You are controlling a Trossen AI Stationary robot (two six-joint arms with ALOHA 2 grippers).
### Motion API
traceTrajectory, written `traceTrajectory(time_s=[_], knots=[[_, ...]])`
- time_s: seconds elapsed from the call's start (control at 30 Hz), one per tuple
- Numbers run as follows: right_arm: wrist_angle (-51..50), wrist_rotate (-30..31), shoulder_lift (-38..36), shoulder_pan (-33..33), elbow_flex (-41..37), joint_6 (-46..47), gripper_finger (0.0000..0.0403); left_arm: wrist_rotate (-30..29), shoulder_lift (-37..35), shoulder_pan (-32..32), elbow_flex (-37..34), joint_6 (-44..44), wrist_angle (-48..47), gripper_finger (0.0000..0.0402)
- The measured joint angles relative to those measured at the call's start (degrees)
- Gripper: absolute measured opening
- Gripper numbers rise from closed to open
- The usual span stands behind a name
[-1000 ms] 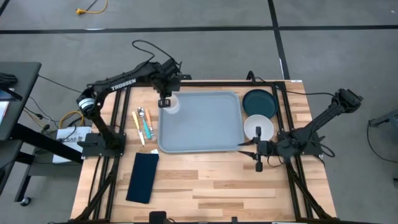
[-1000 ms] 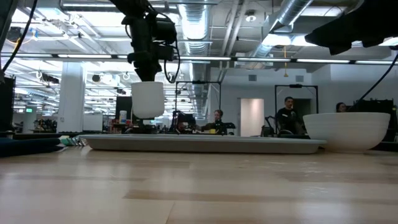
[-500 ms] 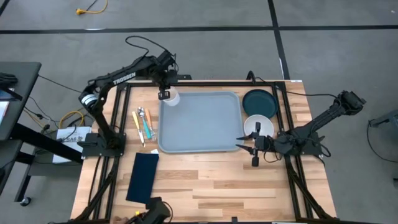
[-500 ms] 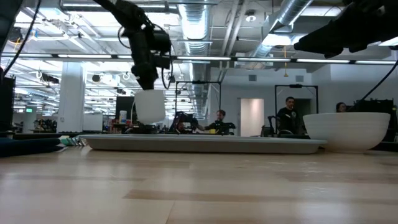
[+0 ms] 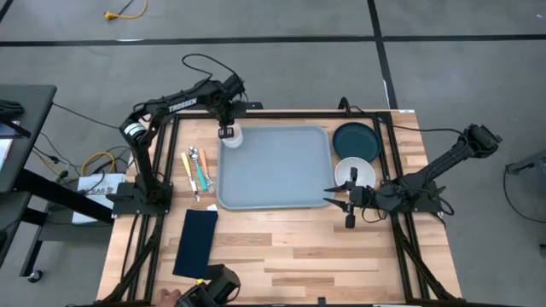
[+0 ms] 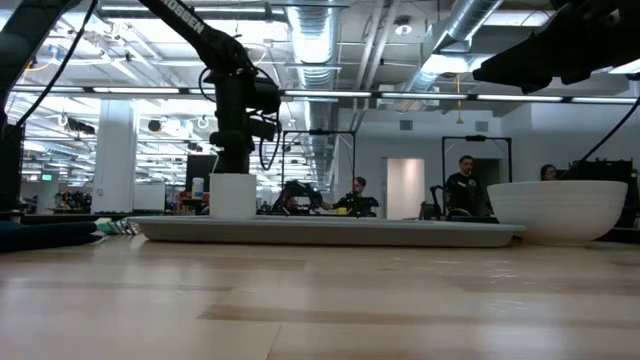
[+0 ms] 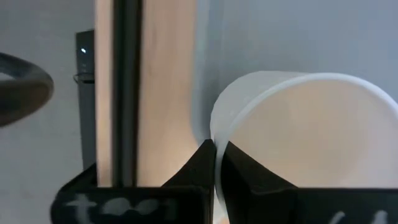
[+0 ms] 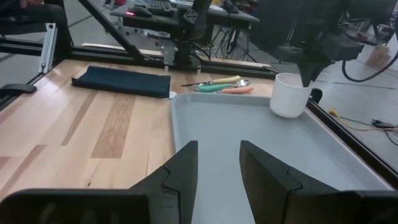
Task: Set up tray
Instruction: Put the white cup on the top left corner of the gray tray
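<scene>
- Wooden planks of the table (image 5: 299,247) run pale and bare along the near edge in the high view, with a dark navy napkin (image 5: 195,242) folded at the near left, well apart from everything else.
- Next comes the right gripper (image 5: 345,203), just off the near right corner of the tray (image 5: 277,183); its fingers (image 8: 180,168) stand parted with nothing between them, aimed along the tray floor, probably waiting its turn.
- Beside that arm sit a white bowl (image 5: 354,174) and, farther back, a dark teal plate (image 5: 356,139), both on the wood right of the tray, likely staged for loading.
- On the opposite side, cutlery (image 5: 198,169) lies on the wood just left of the tray.
- Centred on the table, the grey-blue tray lies flat and holds only one item.
- At its far left corner a white cup (image 6: 232,195) stands upright on the tray floor.
- Over it, the left gripper (image 5: 225,132) reaches down from above; the wrist view shows its fingers (image 7: 199,168) pinching the cup's rim, one inside and one outside, so it seems the cup is set down but not yet released.
- Beyond the table, people sit and stand in the room (image 6: 400,130) behind.
</scene>
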Motion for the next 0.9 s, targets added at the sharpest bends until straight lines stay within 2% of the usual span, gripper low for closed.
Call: traceTrajectory(time_s=[0.73, 0.9], knots=[[0.0, 0.0, 0.4, 0.0, 0.0, 0.0, 0.0113, -0.5, 0.0, -0.2, 0.0, -1.8, -0.2, 0.0024], [-0.1, 0.0, 0.4, 0.0, 0.0, 0.0, 0.0113, -2.1, 0.0, -0.2, 0.0, -2.6, -0.2, 0.0024]])
